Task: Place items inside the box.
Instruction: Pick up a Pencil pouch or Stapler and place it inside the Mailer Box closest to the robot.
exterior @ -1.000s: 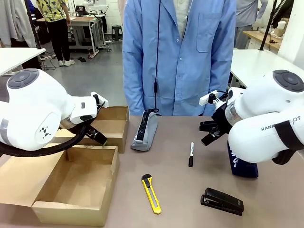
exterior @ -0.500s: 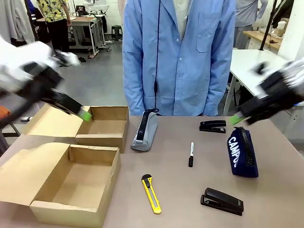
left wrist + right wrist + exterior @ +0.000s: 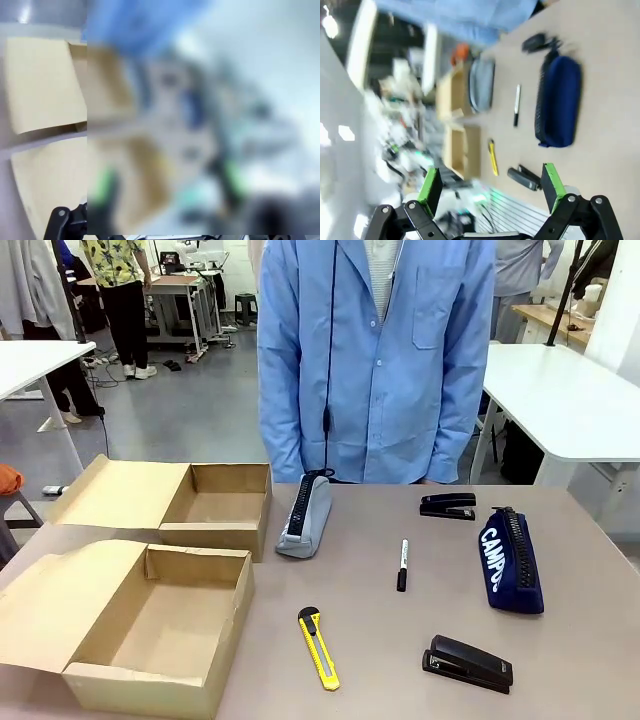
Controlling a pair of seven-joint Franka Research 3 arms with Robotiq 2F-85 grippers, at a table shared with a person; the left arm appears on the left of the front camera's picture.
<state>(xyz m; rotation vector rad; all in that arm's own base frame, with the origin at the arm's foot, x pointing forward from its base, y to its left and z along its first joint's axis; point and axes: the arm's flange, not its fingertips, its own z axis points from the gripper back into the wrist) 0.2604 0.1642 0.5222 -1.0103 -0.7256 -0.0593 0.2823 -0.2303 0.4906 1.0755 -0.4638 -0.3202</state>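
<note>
right jaws: wide apart, empty, high above table (image 3: 610, 110) | left jaws: blurred, pads (image 3: 105, 185) apart

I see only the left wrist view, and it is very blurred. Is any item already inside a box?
Observer: No. In the front view no item shows inside the near box or the far box; the items lie on the table.
Operator: Which item lies nearest to the boxes?
Observer: The grey pouch. It stands on its edge, zip up, close beside the far box's right wall.
</note>
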